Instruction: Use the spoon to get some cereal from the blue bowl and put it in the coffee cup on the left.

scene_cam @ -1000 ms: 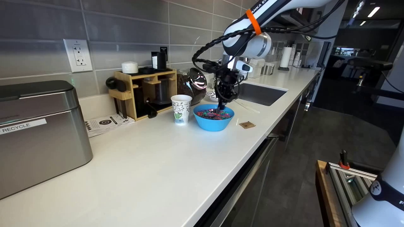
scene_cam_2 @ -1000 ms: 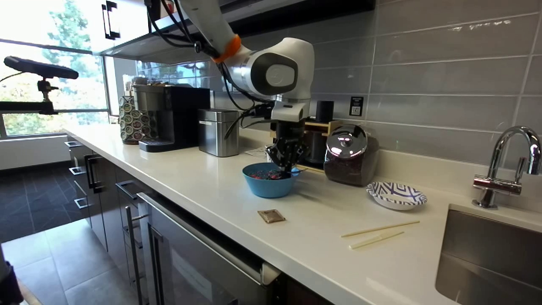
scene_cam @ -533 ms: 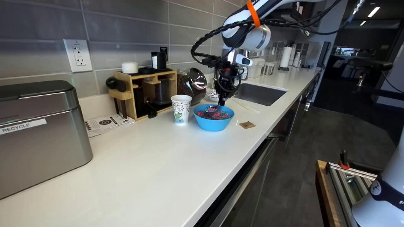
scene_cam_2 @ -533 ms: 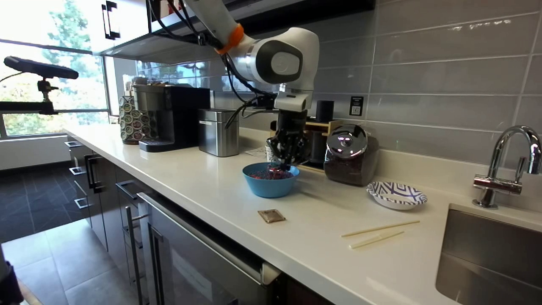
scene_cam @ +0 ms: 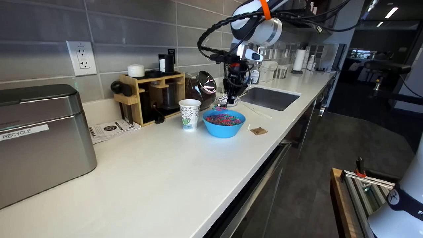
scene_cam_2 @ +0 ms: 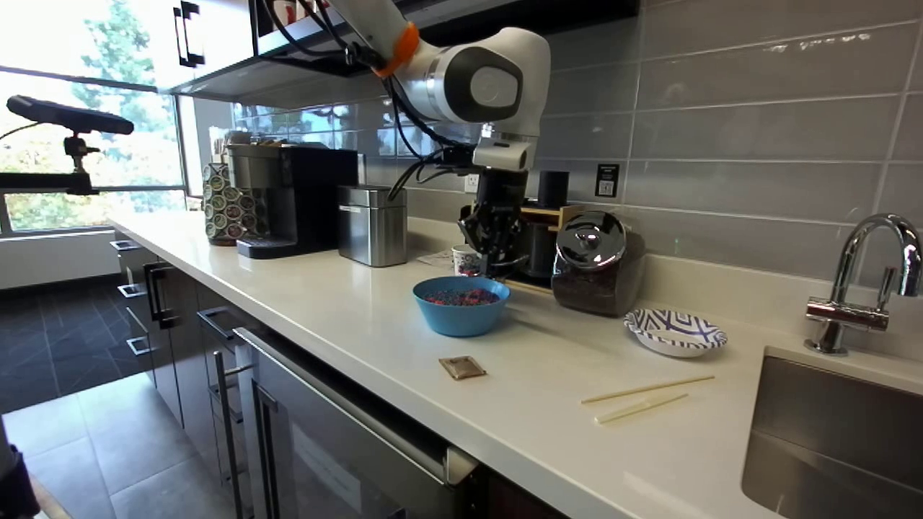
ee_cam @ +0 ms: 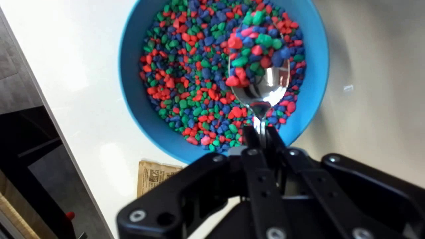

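Jutting from the clenched pincer (ee_cam: pixel 262 133), a heaped spoon (ee_cam: pixel 264 93)

The bowl (scene_cam: pixel 223 131) is coloured blue, the cereal (ee_cam: pixel 199 86) red, green and blue; the white coffee cup (scene_cam: pixel 190 114) is patterned with swirls.

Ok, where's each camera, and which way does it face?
Wrist view: on the arm, facing down at spoon and blue bowl; gripper shows.
Exterior view: near the bin, facing along the counter toward the sink; arm, gripper show.
Exterior view: near the sink, facing toward the coffee machine; arm, gripper show.
Both exterior views share blue bowl, coffee cup and sink.
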Available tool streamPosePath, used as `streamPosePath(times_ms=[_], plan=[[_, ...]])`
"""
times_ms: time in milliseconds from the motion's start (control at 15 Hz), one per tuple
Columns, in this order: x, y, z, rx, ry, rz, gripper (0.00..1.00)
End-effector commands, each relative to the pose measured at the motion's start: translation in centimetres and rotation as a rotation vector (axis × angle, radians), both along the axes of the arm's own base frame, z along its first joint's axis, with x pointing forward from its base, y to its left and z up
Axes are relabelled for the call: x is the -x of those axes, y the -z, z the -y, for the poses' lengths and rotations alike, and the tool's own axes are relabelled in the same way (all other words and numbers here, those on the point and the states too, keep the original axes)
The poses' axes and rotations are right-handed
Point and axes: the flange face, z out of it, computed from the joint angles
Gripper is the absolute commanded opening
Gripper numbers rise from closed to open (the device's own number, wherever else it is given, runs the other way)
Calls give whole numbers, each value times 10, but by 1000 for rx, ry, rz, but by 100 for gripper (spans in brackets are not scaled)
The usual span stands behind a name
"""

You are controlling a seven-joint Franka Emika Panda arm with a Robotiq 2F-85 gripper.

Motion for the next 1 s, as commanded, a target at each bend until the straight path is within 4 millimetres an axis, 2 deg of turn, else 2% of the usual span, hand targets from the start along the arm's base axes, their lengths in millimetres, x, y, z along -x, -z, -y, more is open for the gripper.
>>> streamPosePath(times_ms=[0,533,933], plan=[[-13,-21,-6,-21,17,-7,2],[-50,-53,-26,-37,44,-12,2],[-85,-54,-39,-19,87,-3,2]])
